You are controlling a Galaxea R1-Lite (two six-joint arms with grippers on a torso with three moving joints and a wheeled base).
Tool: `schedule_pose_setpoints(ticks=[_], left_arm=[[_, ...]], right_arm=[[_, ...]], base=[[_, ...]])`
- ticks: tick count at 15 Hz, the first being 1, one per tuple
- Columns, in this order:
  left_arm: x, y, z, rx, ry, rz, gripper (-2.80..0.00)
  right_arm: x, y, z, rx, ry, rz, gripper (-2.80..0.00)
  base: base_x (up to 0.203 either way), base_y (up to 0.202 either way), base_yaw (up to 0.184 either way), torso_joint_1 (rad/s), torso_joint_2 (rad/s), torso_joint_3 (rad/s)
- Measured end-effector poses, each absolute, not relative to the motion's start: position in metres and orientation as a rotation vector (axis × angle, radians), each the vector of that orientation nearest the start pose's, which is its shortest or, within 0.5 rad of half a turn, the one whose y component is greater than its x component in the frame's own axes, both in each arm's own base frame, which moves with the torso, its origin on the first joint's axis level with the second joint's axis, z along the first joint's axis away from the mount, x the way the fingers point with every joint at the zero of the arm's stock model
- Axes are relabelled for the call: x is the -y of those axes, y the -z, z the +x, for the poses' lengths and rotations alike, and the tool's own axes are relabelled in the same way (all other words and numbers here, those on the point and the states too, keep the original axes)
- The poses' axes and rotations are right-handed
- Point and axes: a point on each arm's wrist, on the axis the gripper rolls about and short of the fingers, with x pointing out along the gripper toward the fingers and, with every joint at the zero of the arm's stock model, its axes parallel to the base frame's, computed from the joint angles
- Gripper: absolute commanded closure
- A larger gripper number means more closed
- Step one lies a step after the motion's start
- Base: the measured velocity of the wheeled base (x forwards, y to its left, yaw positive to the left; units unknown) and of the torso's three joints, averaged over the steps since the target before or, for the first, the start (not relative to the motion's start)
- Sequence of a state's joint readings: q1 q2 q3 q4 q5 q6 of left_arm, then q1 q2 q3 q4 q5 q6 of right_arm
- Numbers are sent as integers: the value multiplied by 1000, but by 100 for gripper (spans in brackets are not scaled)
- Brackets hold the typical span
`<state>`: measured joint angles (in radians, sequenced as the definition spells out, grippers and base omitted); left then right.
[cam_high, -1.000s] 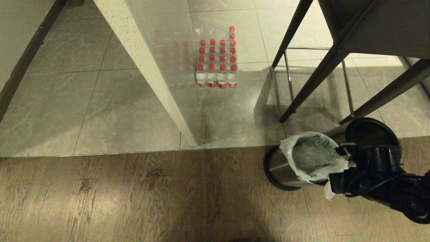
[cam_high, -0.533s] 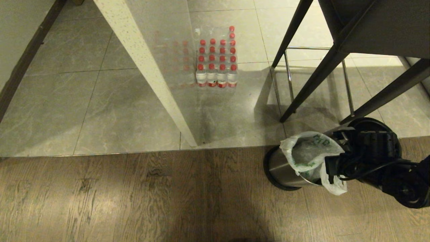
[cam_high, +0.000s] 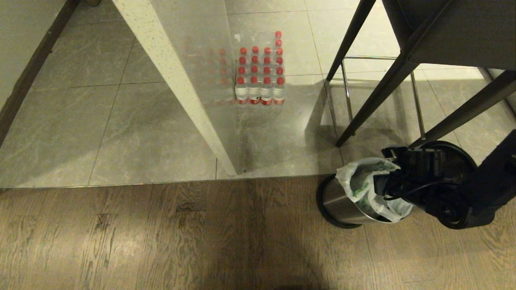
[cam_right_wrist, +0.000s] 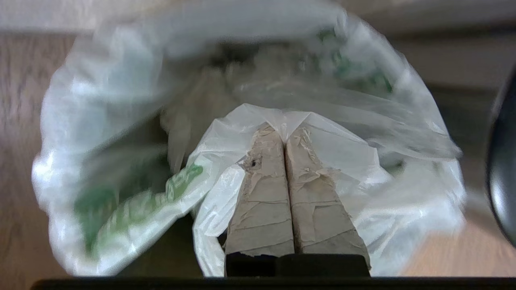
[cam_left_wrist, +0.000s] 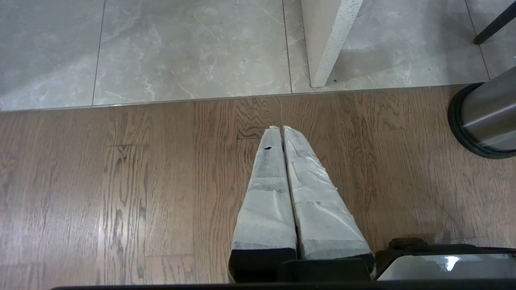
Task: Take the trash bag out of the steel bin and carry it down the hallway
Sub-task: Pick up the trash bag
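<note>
- Far to the left of the steel bin (cam_high: pixel 342 201), a dark brown skirting strip (cam_high: pixel 28 80) runs along an off-white wall, and grey marbled tiles (cam_high: pixel 121 129) spread from it toward the bin.
- My left gripper (cam_left_wrist: pixel 282 131) hangs over the wooden floor (cam_left_wrist: pixel 141 193) to the left of the bin, its taped fingers pressed together with nothing between them; the bin's black base shows at the edge of that wrist view.
- A speckled white panel edge (cam_high: pixel 181 88) slants across the tiles, ending at the seam where tile meets wood, left of the bin.
- Beyond the bin, a block of red-capped bottles (cam_high: pixel 260 72) stands on the tiles.
- The bin stands on the wood just beside the tile seam; the trash bag (cam_high: pixel 356 187) lines it, white with green printing, its edge pulled in off the bare steel rim at the near side.
- My right gripper (cam_right_wrist: pixel 285 133) is over the bin's mouth, fingers clamped on a fold of the trash bag's plastic at the near side.
- Behind the bin, dark furniture legs (cam_high: pixel 375 100) slant down to the tiles, and a round black lid (cam_high: pixel 451 155) stands right of the bin.
</note>
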<state>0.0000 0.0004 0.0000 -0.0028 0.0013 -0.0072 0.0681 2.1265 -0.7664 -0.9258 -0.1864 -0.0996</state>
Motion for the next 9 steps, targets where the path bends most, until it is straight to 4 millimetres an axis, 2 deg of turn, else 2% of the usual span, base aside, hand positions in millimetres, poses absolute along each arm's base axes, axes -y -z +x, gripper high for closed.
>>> schedule_pose_setpoints(ticks=[5, 7, 9], left_arm=[[0, -76, -23, 2, -1, -7, 0], [0, -76, -23, 2, -1, -7, 0], [0, -76, -23, 2, -1, -7, 0]], right_arm=[[-24, -37, 380, -437, 156, -167, 0], [-26, -36, 381, -439, 151, -169, 0], [-27, -34, 373, -457, 144, -176, 0]], base=[[0, 0, 0, 0, 0, 0], [0, 0, 0, 0, 0, 0], [0, 0, 0, 0, 0, 0]])
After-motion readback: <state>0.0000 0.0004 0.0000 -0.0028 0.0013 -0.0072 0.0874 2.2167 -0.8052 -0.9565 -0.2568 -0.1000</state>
